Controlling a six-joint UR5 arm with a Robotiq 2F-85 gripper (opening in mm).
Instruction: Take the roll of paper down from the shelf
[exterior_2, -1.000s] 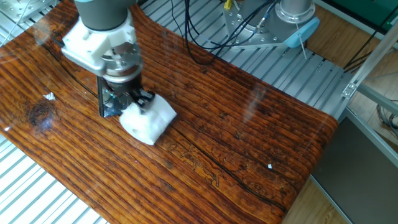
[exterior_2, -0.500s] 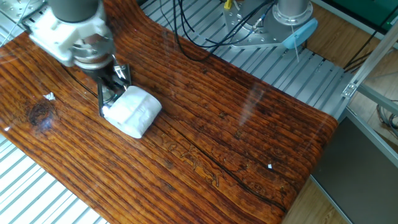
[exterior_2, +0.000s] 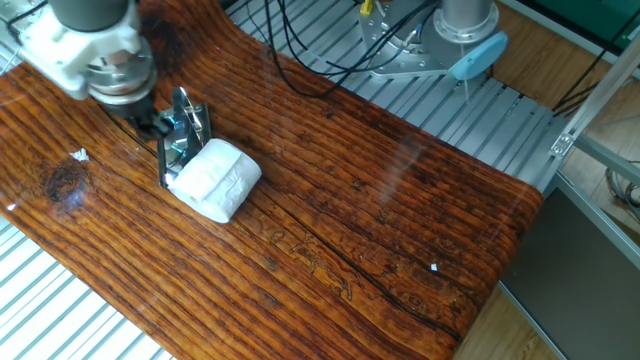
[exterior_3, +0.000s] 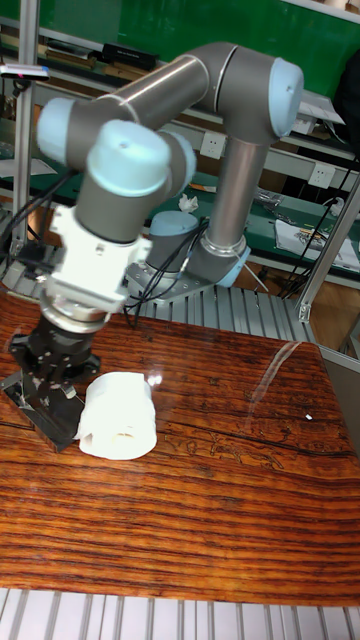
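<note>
The white roll of paper (exterior_2: 215, 180) lies on its side on the wooden table, its left end against the shelf (exterior_2: 181, 142), a small shiny metal bracket. In the tall fixed view the roll of paper (exterior_3: 118, 415) shows its hollow end toward the camera. My gripper (exterior_2: 156, 123) hangs just left of and behind the bracket, apart from the roll, with nothing between its fingers. In the tall fixed view the gripper (exterior_3: 55, 398) is a dark, wide-spread shape low over the table, partly hidden behind the roll.
Black cables (exterior_2: 300, 60) and a metal arm base (exterior_2: 400, 50) with a blue part (exterior_2: 478, 52) sit behind the table. The wooden top (exterior_2: 400, 220) ends in a rounded right edge. Small white specks (exterior_2: 434, 266) lie on the wood.
The gripper has let go of the roll and pulled away to the left. The roll slid left against the bracket, then stayed put.
</note>
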